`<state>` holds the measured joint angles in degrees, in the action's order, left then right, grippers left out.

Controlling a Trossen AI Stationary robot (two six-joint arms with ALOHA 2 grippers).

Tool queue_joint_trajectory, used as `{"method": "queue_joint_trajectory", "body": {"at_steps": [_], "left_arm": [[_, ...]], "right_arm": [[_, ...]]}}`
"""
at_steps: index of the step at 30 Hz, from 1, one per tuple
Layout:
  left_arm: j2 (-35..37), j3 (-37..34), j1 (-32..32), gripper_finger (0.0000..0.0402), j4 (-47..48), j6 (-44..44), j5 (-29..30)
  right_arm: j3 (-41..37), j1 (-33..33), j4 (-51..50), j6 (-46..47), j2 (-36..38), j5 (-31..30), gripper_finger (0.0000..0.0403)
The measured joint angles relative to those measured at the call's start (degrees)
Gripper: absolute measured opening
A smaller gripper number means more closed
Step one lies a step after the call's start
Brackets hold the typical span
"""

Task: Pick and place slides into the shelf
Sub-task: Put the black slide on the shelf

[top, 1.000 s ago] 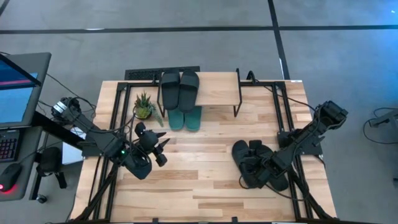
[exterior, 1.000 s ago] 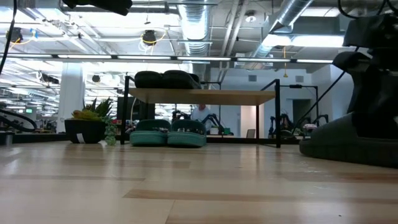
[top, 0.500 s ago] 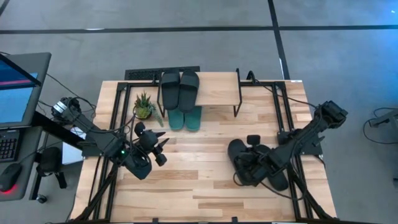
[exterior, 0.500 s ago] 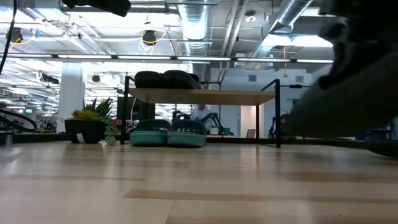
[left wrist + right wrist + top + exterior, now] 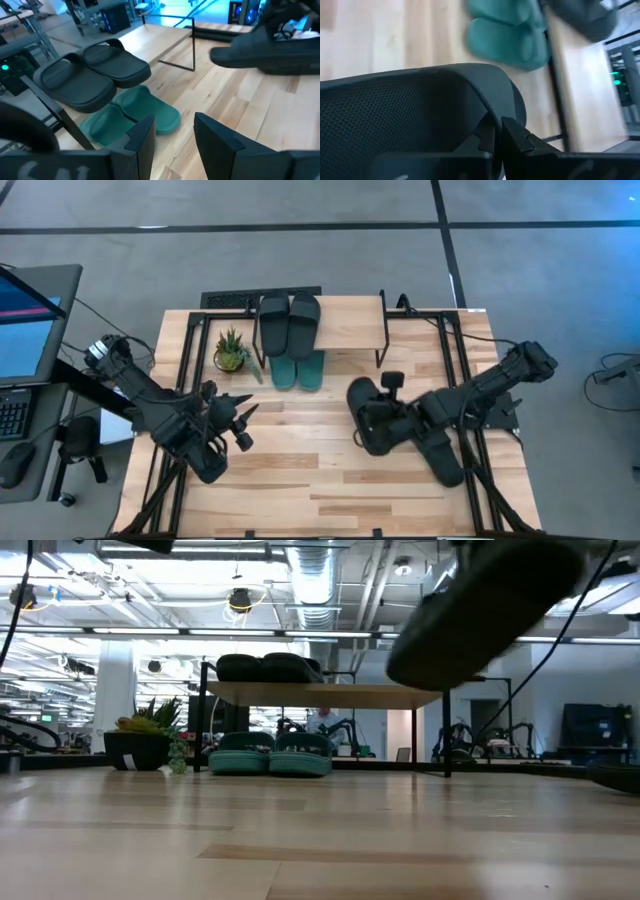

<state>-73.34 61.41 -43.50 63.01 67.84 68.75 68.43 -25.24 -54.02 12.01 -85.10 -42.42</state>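
The shelf (image 5: 350, 320) stands at the table's far middle. Two black slides (image 5: 288, 323) lie on its top board, and two teal slides (image 5: 298, 370) rest on the table under it. My right gripper (image 5: 395, 420) is shut on a third black slide (image 5: 367, 415), which is up in the air right of centre (image 5: 480, 610). Another black slide (image 5: 442, 458) lies flat on the table near the right edge. My left gripper (image 5: 240, 423) hovers open over the table's left part, with nothing between its fingers (image 5: 172, 140). My right gripper pinches the black slide by the edge of its wide strap (image 5: 485, 107) between its two fingers. The fingers come from the table's right side, slanting down. The slide is lifted clear of the table and hangs tilted, one end higher than the other (image 5: 520, 570).
A small potted plant (image 5: 231, 350) stands left of the shelf. A monitor and keyboard (image 5: 25, 320) sit beyond the table's left edge. Bare wood lies in the table's middle and near part (image 5: 300, 470).
My right gripper has risen and gone toward the table's left and far side, carrying one black slide up off the table and tilting it. The other black slide beside it has stayed down. My left gripper has shifted a little toward the table's left edge, still open.
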Motion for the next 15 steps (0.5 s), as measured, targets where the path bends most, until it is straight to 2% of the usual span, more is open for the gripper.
{"method": "queue_joint_trajectory", "body": {"at_steps": [6, 15], "left_arm": [[0.00, 0.00, -3.00, 0.0125, 3.17, 5.67, 2.64], [0.00, 0.00, -4.40, 0.0125, 3.70, 6.38, 5.61]], "right_arm": [[5.65, 7.67, 0.02, -7.65, 0.02, -1.01, 0.0001], [11.55, 19.83, 5.62, -22.47, 0.03, -1.22, 0.0001]]}}
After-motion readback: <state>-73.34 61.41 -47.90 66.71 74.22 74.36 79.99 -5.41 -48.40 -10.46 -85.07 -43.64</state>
